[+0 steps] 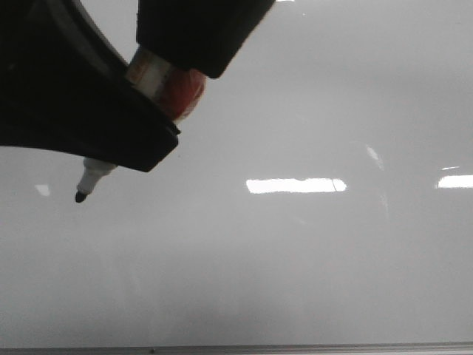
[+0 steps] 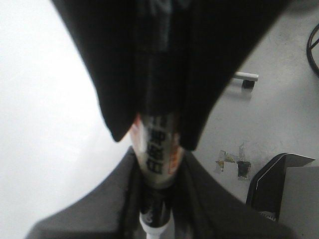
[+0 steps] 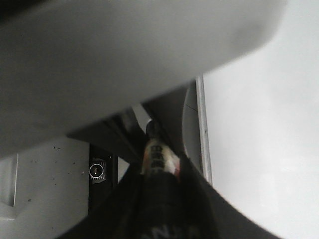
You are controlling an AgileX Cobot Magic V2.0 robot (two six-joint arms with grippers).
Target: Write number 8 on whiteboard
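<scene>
1. One whiteboard (image 1: 295, 281), with no drawn line visible on it.
2. One marker (image 1: 92, 180), black-tipped with a red and white barrel.
3. Two bright rectangular light reflections (image 1: 295, 186) on the board.

this looks like a lab or test room set up for robot trials. a large glossy whiteboard (image 1: 295, 266) with a thin metal edge strip (image 1: 295, 347) fills the space below the pincer, and long rectangular reflections (image 1: 295, 185) on it suggest ceiling strip lights. beyond the pincer, off the board, lies a pale speckled concrete floor (image 2: 279, 109) with scraps of torn tape (image 2: 232, 162), a dark cable (image 2: 314, 50) and part of a grey equipment case (image 2: 294, 194). nothing domestic shows.
</scene>
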